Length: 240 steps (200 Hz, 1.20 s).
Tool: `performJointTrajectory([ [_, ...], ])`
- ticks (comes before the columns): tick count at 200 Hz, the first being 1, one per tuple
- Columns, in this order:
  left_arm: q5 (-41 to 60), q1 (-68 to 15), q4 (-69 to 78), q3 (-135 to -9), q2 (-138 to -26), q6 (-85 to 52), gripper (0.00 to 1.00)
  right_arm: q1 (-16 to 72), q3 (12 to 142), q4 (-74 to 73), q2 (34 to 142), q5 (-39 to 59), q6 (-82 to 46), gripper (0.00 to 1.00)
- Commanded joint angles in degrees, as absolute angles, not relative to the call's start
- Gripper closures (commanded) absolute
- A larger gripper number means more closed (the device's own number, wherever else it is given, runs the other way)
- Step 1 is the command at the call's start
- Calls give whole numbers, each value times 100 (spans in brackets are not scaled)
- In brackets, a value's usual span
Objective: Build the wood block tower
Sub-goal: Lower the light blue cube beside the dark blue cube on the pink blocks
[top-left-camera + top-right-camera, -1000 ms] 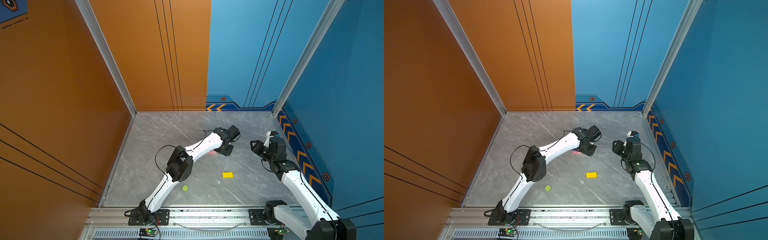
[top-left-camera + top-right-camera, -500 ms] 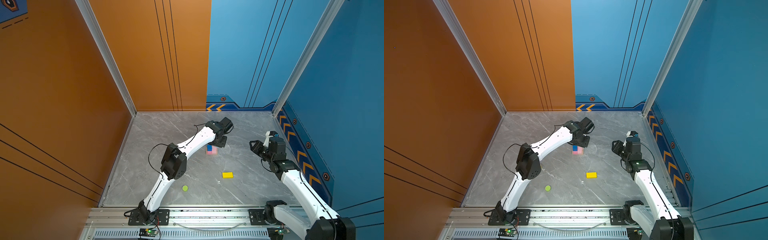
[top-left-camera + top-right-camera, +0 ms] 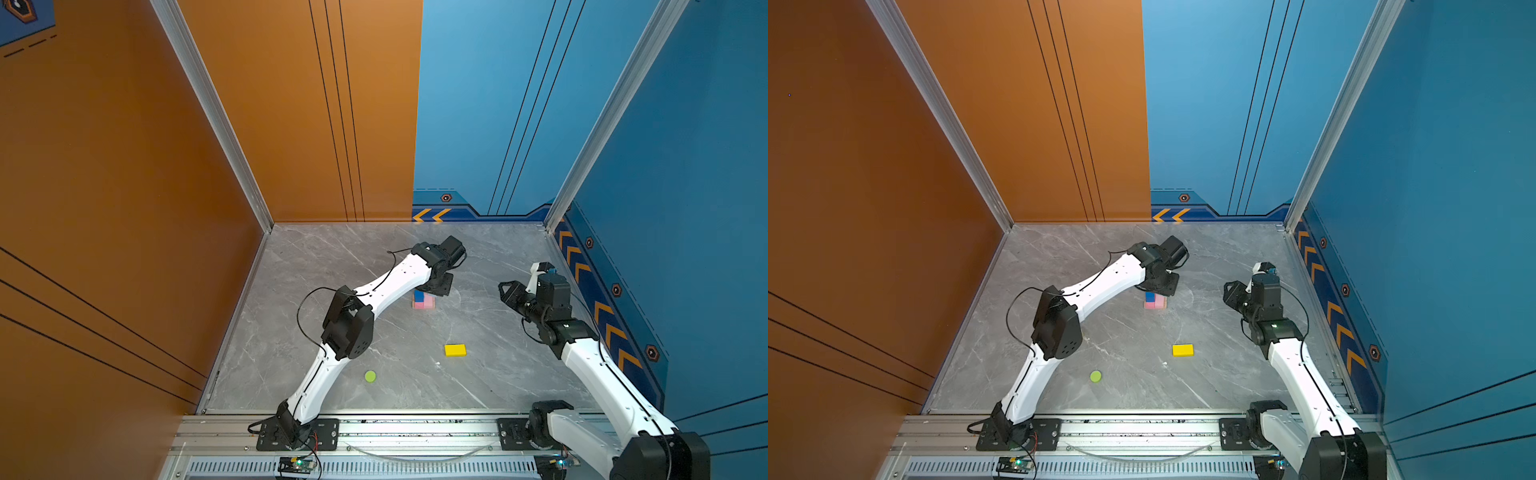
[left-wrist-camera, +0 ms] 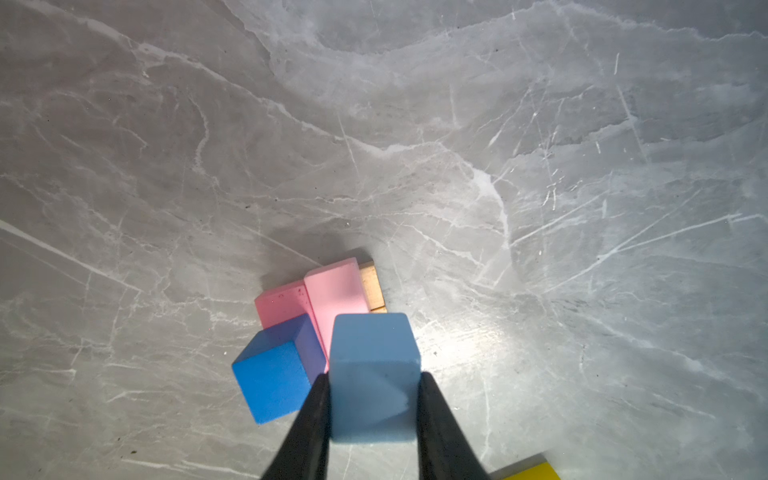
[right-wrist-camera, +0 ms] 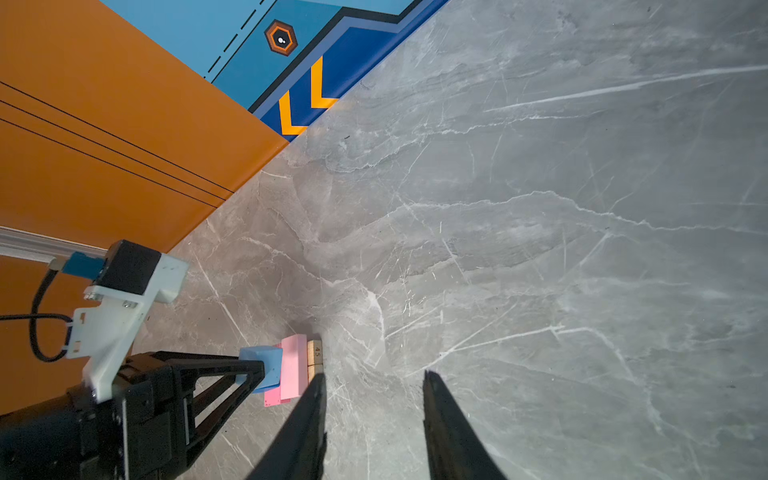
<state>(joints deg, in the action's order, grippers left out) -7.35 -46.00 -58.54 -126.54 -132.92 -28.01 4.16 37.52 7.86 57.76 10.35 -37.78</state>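
Note:
My left gripper (image 4: 374, 375) is shut on the light-blue cube (image 4: 374, 353). It holds the cube close over the tower (image 3: 424, 302), beside the dark-blue cube (image 4: 278, 374) that sits on the two pink bars (image 4: 332, 291). Whether the held cube touches the bars I cannot tell. The tan planks (image 4: 370, 282) show under the bars. The right wrist view shows the same light-blue cube (image 5: 262, 365) against the pink bars (image 5: 293, 365). My right gripper (image 5: 374, 375) is open and empty, off to the right of the tower (image 3: 1155, 301). The yellow brick (image 3: 455, 350) and the lime-green cylinder (image 3: 370, 376) lie loose nearer the front.
Orange and blue walls close in the grey marble floor (image 3: 498, 374) on three sides. An aluminium rail (image 3: 415, 432) with both arm bases runs along the front edge. The left arm's elbow (image 3: 347, 326) hangs over the floor's left middle.
My left wrist has moved back and to the left, uncovering the pink bars and the dark-blue cube in the top views. The right arm has not moved.

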Motion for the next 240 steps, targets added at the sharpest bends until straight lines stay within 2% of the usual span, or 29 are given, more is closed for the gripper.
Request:
performJointTrajectory([
  [1,-822,-4519,-5983,-12556,-13416,-2884,81,396,3687,662,5844,1103,-3792,60],
  [60,-793,-4488,-5985,-12516,-13474,-2938,80,396,3705,639,5906,1130,-3806,60],
  [131,-765,-4488,-5982,-12527,-13553,-2948,72,394,3700,624,5950,1134,-3797,60],
  [240,-747,-4484,-5985,-12529,-13624,-2979,66,395,3706,641,5958,1133,-3778,60],
])
